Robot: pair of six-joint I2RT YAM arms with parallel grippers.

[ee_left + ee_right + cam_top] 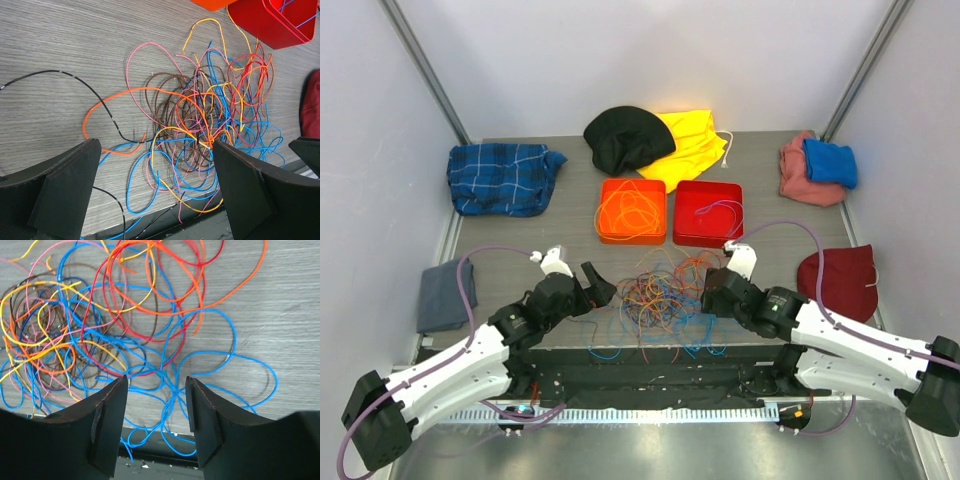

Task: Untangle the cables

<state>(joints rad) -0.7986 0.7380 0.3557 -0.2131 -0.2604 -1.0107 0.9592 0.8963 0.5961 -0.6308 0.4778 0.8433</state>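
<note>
Table [520,262]: grey wood grain, and it carries everything, with cloths lying around its edges.
Cables [660,300]: a loose tangle of blue, orange, yellow, red, pink and brown loops. It lies flat near the table's front edge, between the two pincers and in front of both bins. A few blue loops reach over the dark front strip.
Plaid cloth [500,178]: blue and crumpled, at the far left.
Black cloth [625,138]: at the far middle, overlapping a yellow cloth [695,140].
Orange bin [633,238]: just behind the tangle, with a coil of orange wire inside.
Red bin [708,240]: just right of the orange bin, with a thin blue wire inside.
Left pincer [156,144]: jaws spread wide and gripping nothing, at the tangle's left edge.
Right pincer [156,381]: jaws partly apart with nothing clamped; blue loops lie on the table below the gap.
</note>
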